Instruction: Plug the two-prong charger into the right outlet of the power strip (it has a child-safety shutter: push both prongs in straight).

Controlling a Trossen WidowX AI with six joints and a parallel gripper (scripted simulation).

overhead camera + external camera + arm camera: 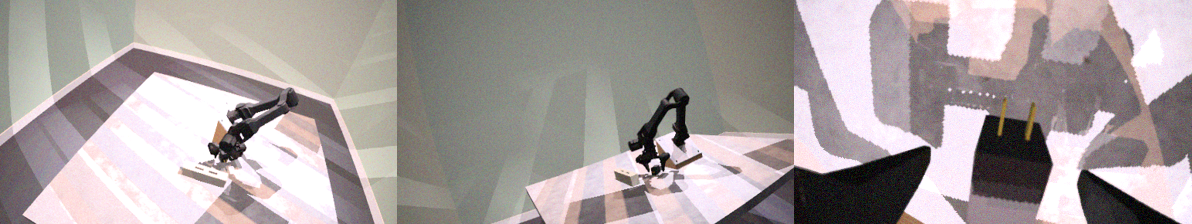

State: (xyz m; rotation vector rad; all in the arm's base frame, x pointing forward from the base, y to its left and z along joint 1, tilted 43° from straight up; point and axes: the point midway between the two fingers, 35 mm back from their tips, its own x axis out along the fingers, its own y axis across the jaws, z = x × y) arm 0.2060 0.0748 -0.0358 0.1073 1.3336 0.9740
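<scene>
The charger (224, 157) (656, 170) (1012, 162) is a small black block on the table. In the wrist view its two brass prongs (1030, 122) point toward the top of the picture. My gripper (226, 154) (655, 168) (1004, 166) is open, low over the table, with its fingers on either side of the charger. The wrist view shows a gap between the charger and each finger. The pale power strip (202, 176) (626, 177) lies beside the gripper, with two dark slots on top in the top view. It is not seen in the wrist view.
The arm stands on a tilted white plate (684, 151) with orange-brown sides, close behind the gripper. Strong patchy light and shadows cover the table (154, 116) (559, 193). The table's edge and a pale-rimmed dark border lie farther out.
</scene>
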